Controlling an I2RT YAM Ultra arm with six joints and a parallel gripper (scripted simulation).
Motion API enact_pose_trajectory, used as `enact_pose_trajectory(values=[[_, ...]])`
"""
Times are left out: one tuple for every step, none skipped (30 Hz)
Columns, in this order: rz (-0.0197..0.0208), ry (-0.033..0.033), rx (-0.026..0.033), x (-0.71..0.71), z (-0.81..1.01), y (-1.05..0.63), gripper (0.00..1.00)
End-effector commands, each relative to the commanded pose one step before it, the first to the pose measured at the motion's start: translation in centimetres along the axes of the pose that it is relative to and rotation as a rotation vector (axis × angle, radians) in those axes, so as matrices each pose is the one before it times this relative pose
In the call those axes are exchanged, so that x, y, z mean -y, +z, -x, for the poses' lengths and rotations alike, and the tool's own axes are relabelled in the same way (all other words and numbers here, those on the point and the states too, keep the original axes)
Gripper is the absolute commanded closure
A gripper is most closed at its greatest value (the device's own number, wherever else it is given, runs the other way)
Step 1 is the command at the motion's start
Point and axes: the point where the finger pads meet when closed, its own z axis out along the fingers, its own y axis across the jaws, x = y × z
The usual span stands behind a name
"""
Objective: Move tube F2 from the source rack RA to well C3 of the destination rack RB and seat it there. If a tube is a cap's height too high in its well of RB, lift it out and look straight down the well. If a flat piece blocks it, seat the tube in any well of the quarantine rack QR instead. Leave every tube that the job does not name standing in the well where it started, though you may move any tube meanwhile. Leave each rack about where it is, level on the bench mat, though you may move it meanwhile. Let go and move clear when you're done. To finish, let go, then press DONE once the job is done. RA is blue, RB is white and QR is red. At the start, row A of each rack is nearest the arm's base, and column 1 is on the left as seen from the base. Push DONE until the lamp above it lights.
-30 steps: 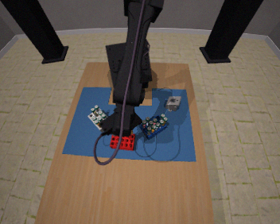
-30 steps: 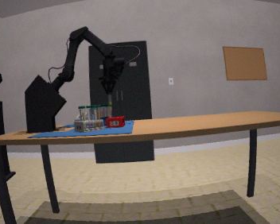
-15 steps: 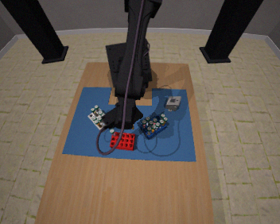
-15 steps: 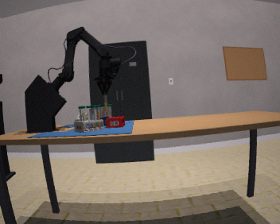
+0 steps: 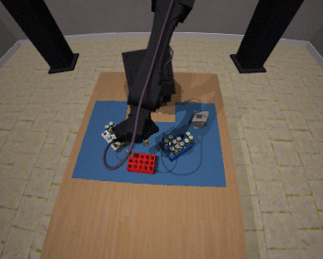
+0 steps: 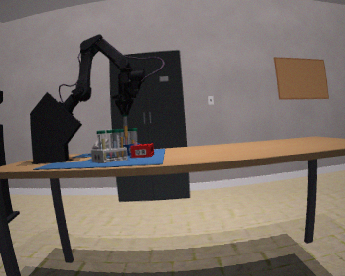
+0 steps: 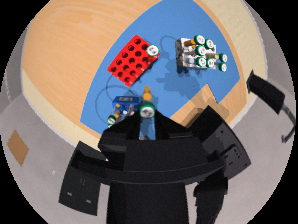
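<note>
My gripper (image 6: 125, 115) is shut on a tube (image 6: 126, 125) with orange contents and holds it upright, high above the blue mat. In the wrist view the tube (image 7: 145, 121) hangs between my fingers, its green cap up, over the mat near the blue rack RA (image 7: 125, 106). RA (image 5: 177, 146) holds several capped tubes. The white rack RB (image 5: 111, 135) with several tubes is partly hidden behind my arm; it also shows in the wrist view (image 7: 198, 55). The red rack QR (image 5: 141, 163) lies between them, nearer the mat's front edge.
A grey box with the DONE button (image 5: 199, 119) sits at the mat's back right. A capped tube (image 7: 153, 50) shows at one corner of the red rack (image 7: 132, 58). The arm's cable (image 5: 113, 163) loops over the mat beside QR.
</note>
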Motion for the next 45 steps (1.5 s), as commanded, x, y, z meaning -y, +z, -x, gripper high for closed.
enact_pose_trajectory(values=[[0.01203,-0.02548,-0.02662,0.539,-0.339,-0.071,1.00],[0.01841,-0.01024,0.02155,-0.822,1.117,-0.633,1.00],[-0.00457,0.00283,-0.00552,0.390,0.144,0.150,1.00],[-0.01053,0.00722,-0.01370,0.833,-0.284,0.363,1.00],[-0.01006,0.00784,-0.01415,0.830,-0.300,0.366,1.00],[-0.00192,0.00258,-0.00387,0.419,0.044,0.093,1.00],[0.00084,0.00059,-0.00014,0.275,0.167,-0.006,1.00],[0.00319,-0.00146,0.00344,0.144,0.285,-0.097,1.00],[0.00847,-0.00662,0.01212,-0.163,0.573,-0.319,1.00],[0.00324,-0.03596,0.00488,0.034,0.285,-0.141,1.00],[-0.00001,-0.03332,-0.00003,0.001,-0.001,0.000,1.00],[0.00251,-0.03615,0.00494,-0.077,0.026,-0.111,1.00],[0.00409,-0.03826,0.00877,-0.135,0.051,-0.194,1.00],[0.00025,-0.03365,0.00057,-0.009,0.004,-0.012,1.00],[0.00001,-0.03334,0.00001,0.000,0.000,0.000,1.00],[0.00001,-0.03334,0.00001,0.000,0.000,0.000,1.00],[0.00000,0.00000,0.00000,0.000,0.000,0.000,1.00],[0.00000,0.00000,0.00000,0.000,0.000,0.000,1.00],[0.00002,-0.03336,0.00005,-0.001,0.003,-0.002,1.00],[0.00001,-0.03334,0.00000,0.000,0.000,0.000,1.00],[0.00001,-0.03334,0.00000,0.000,0.000,0.000,1.00],[0.00001,-0.03334,0.00001,0.000,0.000,0.000,1.00],[0.00001,-0.03334,0.00000,0.000,0.000,0.000,1.00],[0.00001,-0.03334,0.00000,0.000,0.000,0.000,1.00],[0.00001,-0.03334,0.00000,0.000,0.000,0.000,1.00],[0.00001,-0.03334,0.00001,0.000,0.000,0.000,1.00],[0.00001,-0.03334,0.00000,0.000,0.000,0.000,1.00],[0.00001,-0.03334,0.00000,0.000,0.000,0.000,1.00],[0.00001,-0.03334,0.00001,0.000,0.000,0.000,1.00],[0.00001,-0.03333,0.00000,0.000,0.000,0.000,1.00],[0.00001,-0.03333,0.00000,0.000,0.000,0.000,1.00],[0.00000,-0.01293,0.00001,0.000,0.001,0.000,1.00],[0.00000,-0.00001,0.00002,0.000,0.001,-0.001,1.00],[0.00000,0.00000,0.00000,0.000,0.000,0.000,1.00],[0.00000,0.00000,0.00000,0.000,0.000,0.000,1.00],[0.00154,0.00315,-0.00808,-0.273,-1.022,0.205,1.00],[-0.00243,-0.01372,-0.00693,-0.427,-0.318,0.116,1.00],[-0.00248,-0.00010,-0.00022,-0.186,-0.221,-0.002,1.00],[-0.00011,0.00166,0.00006,-0.245,-0.218,0.003,1.00],[-0.00010,0.01274,0.00006,-0.239,-0.216,0.003,1.00],[-0.00012,-0.00011,0.00007,-0.243,-0.219,0.006,1.00],[-0.00011,-0.00011,0.00007,-0.238,-0.218,0.004,1.00],[-0.00011,-0.00012,0.00008,-0.237,-0.218,0.003,1.00],[-0.00012,-0.00012,0.00008,-0.237,-0.218,0.003,1.00],[-0.00012,-0.00013,0.00009,-0.237,-0.217,0.003,1.00]])
